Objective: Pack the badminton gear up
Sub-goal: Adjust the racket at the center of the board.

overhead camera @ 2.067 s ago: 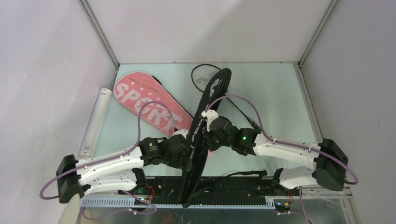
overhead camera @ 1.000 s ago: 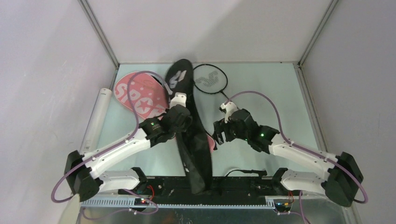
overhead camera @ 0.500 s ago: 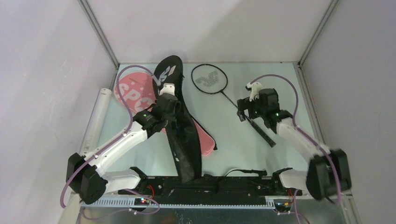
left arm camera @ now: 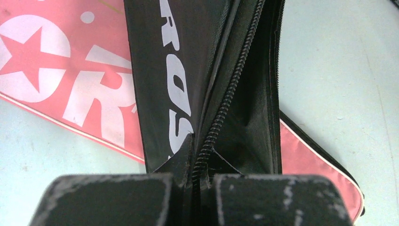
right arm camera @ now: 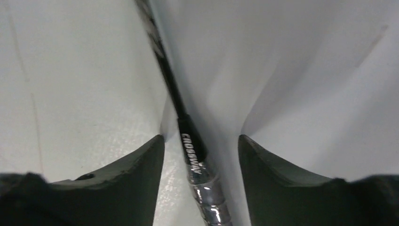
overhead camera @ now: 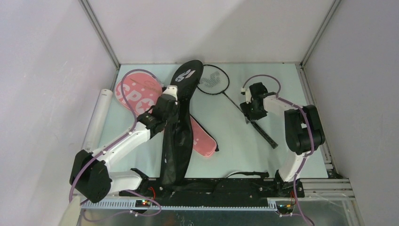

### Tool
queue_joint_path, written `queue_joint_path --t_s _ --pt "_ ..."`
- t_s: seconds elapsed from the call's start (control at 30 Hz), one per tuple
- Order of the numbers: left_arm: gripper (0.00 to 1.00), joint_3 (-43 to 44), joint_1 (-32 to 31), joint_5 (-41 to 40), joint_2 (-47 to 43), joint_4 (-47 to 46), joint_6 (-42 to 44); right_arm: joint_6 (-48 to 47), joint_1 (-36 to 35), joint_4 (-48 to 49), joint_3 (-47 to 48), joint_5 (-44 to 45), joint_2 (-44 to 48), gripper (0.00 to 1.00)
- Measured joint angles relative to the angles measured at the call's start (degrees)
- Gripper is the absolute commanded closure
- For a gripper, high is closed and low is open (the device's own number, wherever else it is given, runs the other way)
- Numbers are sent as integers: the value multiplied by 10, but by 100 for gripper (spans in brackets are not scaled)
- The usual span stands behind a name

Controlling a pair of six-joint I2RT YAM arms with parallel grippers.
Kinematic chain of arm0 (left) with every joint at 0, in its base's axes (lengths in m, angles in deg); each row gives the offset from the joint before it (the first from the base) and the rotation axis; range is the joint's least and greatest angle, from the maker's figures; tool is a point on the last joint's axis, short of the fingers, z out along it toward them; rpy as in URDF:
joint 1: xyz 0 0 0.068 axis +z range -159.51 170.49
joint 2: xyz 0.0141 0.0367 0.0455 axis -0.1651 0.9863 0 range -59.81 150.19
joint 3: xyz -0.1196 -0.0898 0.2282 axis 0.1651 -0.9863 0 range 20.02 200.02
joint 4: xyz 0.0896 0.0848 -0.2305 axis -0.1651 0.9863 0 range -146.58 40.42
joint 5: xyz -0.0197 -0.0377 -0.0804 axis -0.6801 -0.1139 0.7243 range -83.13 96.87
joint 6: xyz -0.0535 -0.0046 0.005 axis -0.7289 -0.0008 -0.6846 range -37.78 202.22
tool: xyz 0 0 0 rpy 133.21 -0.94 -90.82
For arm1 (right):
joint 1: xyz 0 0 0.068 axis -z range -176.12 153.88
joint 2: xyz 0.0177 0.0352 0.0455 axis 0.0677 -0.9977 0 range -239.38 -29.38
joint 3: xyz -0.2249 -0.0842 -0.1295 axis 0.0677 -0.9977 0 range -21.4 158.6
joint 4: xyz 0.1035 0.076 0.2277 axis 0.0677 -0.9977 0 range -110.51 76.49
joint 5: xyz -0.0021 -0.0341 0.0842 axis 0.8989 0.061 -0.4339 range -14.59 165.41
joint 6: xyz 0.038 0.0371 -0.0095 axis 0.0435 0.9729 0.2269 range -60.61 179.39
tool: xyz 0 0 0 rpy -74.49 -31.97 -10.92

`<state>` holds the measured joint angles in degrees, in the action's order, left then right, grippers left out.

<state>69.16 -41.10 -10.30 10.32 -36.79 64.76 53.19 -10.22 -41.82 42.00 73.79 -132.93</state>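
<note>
Left gripper (left arm camera: 196, 160): clamped on zipper edge of black CROSSWAY bag (left arm camera: 179, 70). Right gripper (right arm camera: 201, 141), 2 o'clock: jaws apart, astride black racket (right arm camera: 194, 157) handle.

High behind me, the top camera overlooks the whole table (overhead camera: 226, 136). My wrist cameras press close: left on the black bag (left arm camera: 188, 70), right on the black racket (right arm camera: 193, 155), both visible overhead.
</note>
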Motion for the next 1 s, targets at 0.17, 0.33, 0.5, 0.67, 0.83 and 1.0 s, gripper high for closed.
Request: queue_joint_path --t_s 0.17,0.33,0.5,0.67,0.83,1.0 --pt "100 -1 8 14 2 -14 -3 -3 11 -29 12 -9 -9 75" --pt "100 0 21 28 18 -18 -26 -17 3 -38 17 -3 -10 100" --pt "100 34 46 40 57 -10 -56 -1 -24 -37 16 42 0 100" --pt "100 76 62 39 97 -5 -78 26 -90 -36 0 128 71 100" --pt "100 126 76 39 146 16 -111 67 -188 -42 -12 193 172 100" --pt "100 145 95 29 161 35 -137 126 -265 -56 -66 238 294 100"
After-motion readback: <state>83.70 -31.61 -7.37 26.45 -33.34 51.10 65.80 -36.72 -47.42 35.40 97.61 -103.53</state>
